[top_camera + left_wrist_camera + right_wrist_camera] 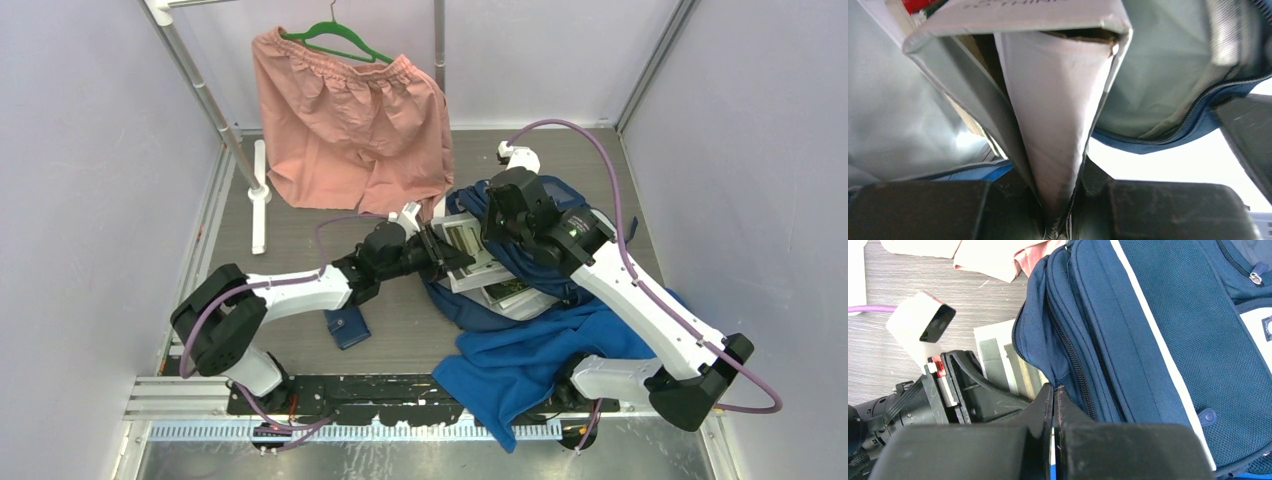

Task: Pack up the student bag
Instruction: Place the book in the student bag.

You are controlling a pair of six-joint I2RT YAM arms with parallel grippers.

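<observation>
The bag [1158,330] lies mouth toward nine o'clock; my left claw [1058,210], stretched level, grips a book [1058,100] there; my right claw [1054,395] is closed at its zip [1075,365].

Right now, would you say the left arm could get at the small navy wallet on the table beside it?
Probably not yet. The wallet lies uncovered just beside that arm's forearm, but the left gripper is clamped on a book at the mouth of the student bag and must let go first.
</observation>
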